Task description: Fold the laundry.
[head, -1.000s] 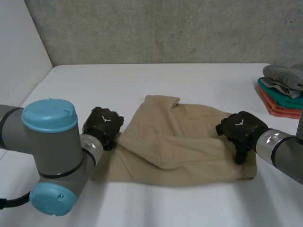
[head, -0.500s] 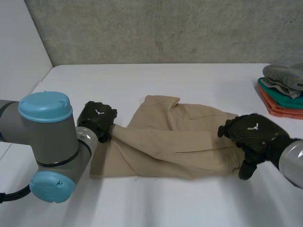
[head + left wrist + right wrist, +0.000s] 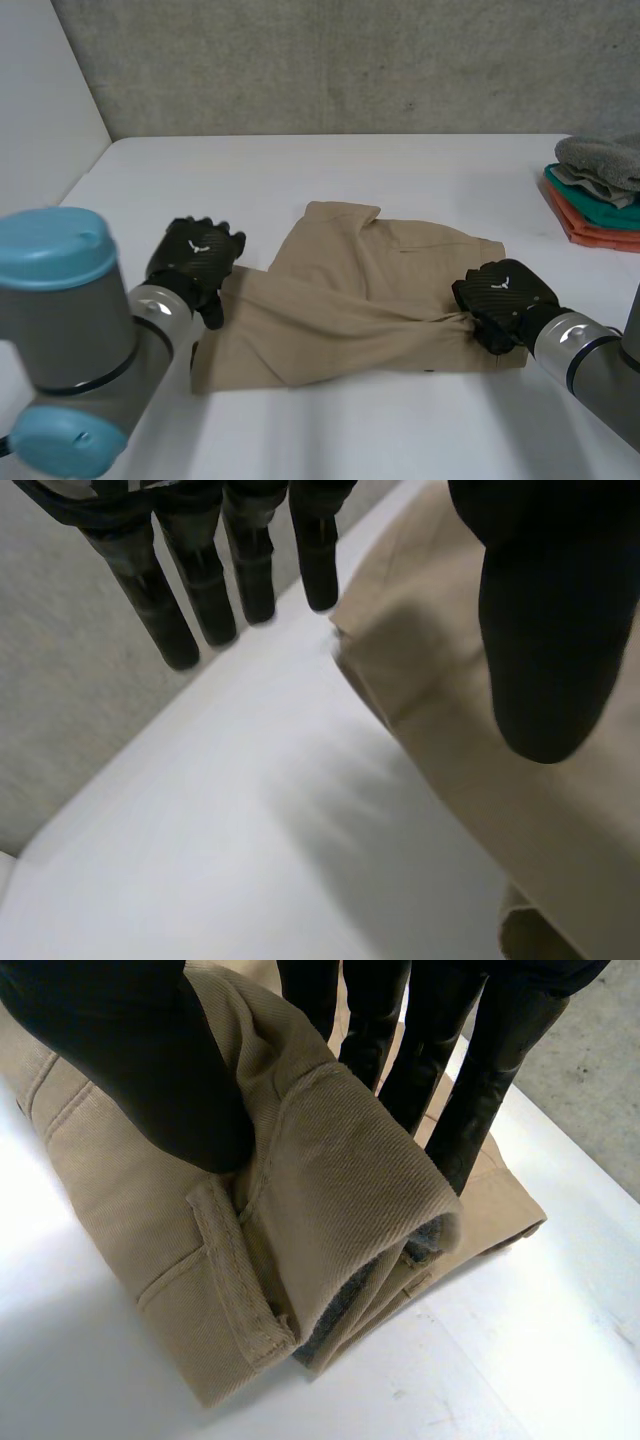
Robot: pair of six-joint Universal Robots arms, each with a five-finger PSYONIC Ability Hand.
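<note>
- Right hand [image 3: 500,300] has a bunched fold of the tan trousers [image 3: 340,300] pinched between thumb and fingers [image 3: 505,1050], at their right end on the tabletop [image 3: 330,180].
- Left hand [image 3: 195,258] sits at the trousers' left edge, fingers [image 3: 165,620] straight and spread over bare tabletop, thumb above the cloth.
- The head view also takes in a stack of folded cloths [image 3: 600,195] at the far right.

Looks like a robotics lab or test bay. Bare grey concrete wall [image 3: 350,70] behind a plain white table [image 3: 300,170]. Blue-capped robot arms [image 3: 70,320] at work there, folded cloths [image 3: 600,190] stacked aside.
</note>
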